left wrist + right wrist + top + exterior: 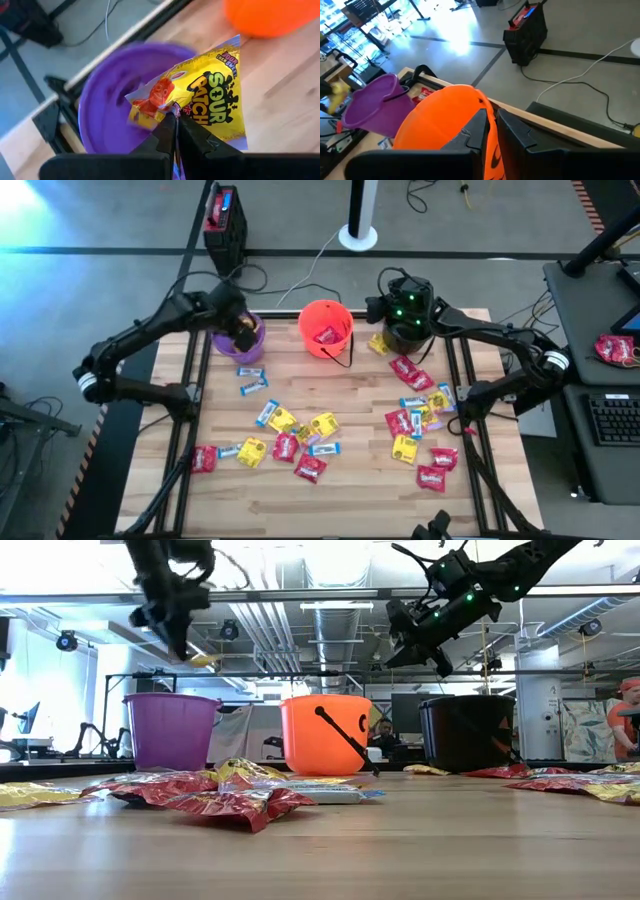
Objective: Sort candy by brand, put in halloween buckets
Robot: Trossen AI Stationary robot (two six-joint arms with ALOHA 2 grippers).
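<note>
While the left hand (175, 117) hangs over the small round purple plastic bucket (238, 340) near the worktop's far-left corner, its fingers are clamped tight on a flat yellow Sour Patch packet (210, 102); pkt sits above the bucket mouth, not dropped yet. Looks like the release step is next, imo.

Right hand (490, 125) is up over the small round black plastic bucket (405, 330) at the far-right part of the worktop, fingers nearly shut w/ nothing visible between them. Probably just idle/empty there.

Progress: early-ish. Small round orange plastic bucket w/ thin black handle (326, 328), far edge centre, has at least one red packet inside (326, 335). Can't see contents of the purple or black ones.

Left to do: most of it. Loose wrapped candy, red/yellow/blue-white, lies in two scatters on the wooden worktop (350, 500): one centre-left (285, 435), one on the right side (420, 415). One yellow pkt (378, 343) lies just beside the black bucket. Roughly two dozen pcs still out.
</note>
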